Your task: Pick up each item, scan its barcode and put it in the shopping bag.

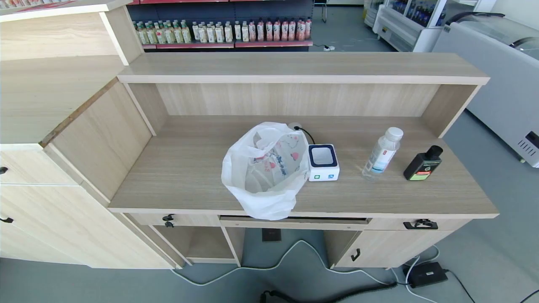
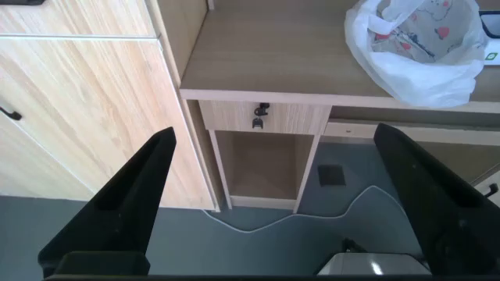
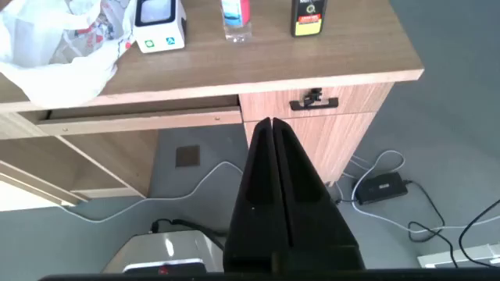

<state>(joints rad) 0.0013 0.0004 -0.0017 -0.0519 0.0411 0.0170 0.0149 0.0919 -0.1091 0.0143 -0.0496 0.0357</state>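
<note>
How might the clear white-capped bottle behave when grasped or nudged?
The clear bottle stands tall and narrow on the counter, so a nudge would probably tip it; being round, it may then roll. Its smooth plastic wall could slip or flex.

Matte black, wedge-shaped gripper fingers (image 2: pixel 117 211)

White-blue label on clear bottle (image 1: pixel 382 152), red-green label on black bottle (image 1: pixel 422 164), print too small to read
</note>
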